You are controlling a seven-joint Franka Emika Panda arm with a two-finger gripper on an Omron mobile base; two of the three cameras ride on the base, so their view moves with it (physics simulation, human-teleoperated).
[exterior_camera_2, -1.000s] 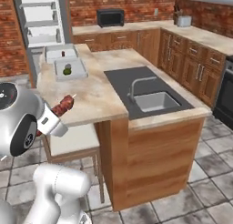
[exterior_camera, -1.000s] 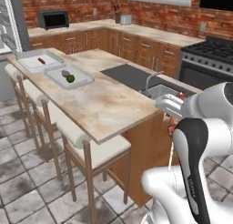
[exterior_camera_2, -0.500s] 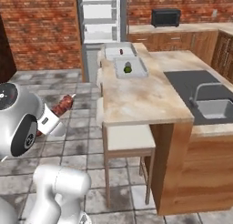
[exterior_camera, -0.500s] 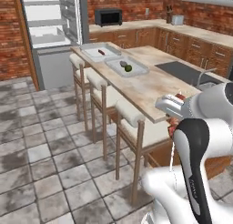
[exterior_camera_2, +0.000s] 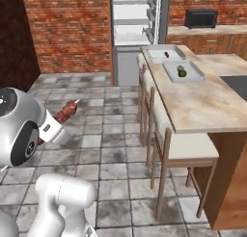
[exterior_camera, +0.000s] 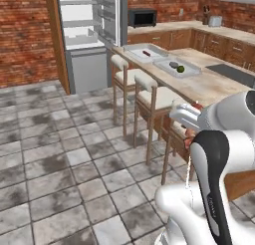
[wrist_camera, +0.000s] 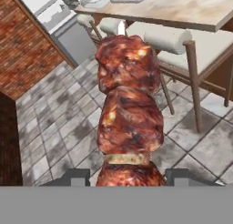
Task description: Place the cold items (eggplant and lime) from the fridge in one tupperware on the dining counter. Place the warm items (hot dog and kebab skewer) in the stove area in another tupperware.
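The robot's two-finger gripper [wrist_camera: 127, 176] is closed on a kebab skewer of glossy reddish-brown meat chunks [wrist_camera: 129, 114], its two dark finger tips pressed against the lowest chunk from either side in the hand view. In the right base view the same skewer [exterior_camera_2: 66, 111] sticks out from the gripper [exterior_camera_2: 58, 119] over the grey tiled floor [exterior_camera_2: 91, 135], well apart from the long beige stone dining counter [exterior_camera_2: 202, 98]. In the left base view the gripper [exterior_camera: 191, 120] sits just beside the near end of that counter [exterior_camera: 199, 87], with only a little of the meat visible there.

On the far part of the dining counter stand two shallow clear rectangular tupperware trays side by side. The nearer tray [exterior_camera_2: 169, 70] holds a round green lime [exterior_camera_2: 182, 73] and a dark eggplant [exterior_camera_2: 180, 67] touching or almost touching it. The farther tray [exterior_camera_2: 154, 50] holds a small reddish hot dog [exterior_camera_2: 166, 54].

Three wooden stools with cream cushions [exterior_camera: 152, 97] line the counter's floor side. Beyond the counter's far end stands an open white fridge with bare shelves [exterior_camera_2: 132, 24], set against a red brick wall [exterior_camera_2: 67, 29]. A black microwave [exterior_camera_2: 201, 18] rests on the wooden cabinets behind the counter.
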